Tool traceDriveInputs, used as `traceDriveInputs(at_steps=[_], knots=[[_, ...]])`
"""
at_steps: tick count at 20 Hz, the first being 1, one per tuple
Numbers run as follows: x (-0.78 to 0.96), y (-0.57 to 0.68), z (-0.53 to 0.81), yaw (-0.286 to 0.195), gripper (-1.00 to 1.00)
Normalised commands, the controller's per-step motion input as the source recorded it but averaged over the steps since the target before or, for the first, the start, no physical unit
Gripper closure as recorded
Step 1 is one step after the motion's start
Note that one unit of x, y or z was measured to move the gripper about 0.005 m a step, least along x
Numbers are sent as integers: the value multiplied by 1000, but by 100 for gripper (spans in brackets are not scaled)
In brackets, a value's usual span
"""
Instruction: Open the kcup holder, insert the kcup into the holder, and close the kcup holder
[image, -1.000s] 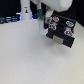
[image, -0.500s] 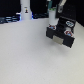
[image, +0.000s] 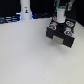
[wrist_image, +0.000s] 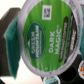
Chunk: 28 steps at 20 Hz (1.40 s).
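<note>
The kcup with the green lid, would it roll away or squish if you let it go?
The kcup is round with a flat lid, so on its side it would probably roll in a curve; on a flat end it likely sits steady. It looks small and light. The thin foil-like lid may dent easily.

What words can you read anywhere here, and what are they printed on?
"GREEN MOUNTAIN" on the kcup lid, in the wrist view.
"DARK MAGIC" on the same lid.
Smaller print around the lid's rim and under the brand is too blurred to read.
In the exterior view nothing is readable on the holder or elsewhere.
</note>
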Motion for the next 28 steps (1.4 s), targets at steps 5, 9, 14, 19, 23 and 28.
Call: traceDriveInputs(at_steps=[5, 9, 14, 19, 23, 28], knots=[[-23, 520, -29, 75, 100], [-173, 483, -63, 115, 100], [-326, 293, -112, 118, 100], [-296, 125, -171, 95, 100], [-159, 11, -228, 37, 100], [-181, -2, -277, 37, 100]])
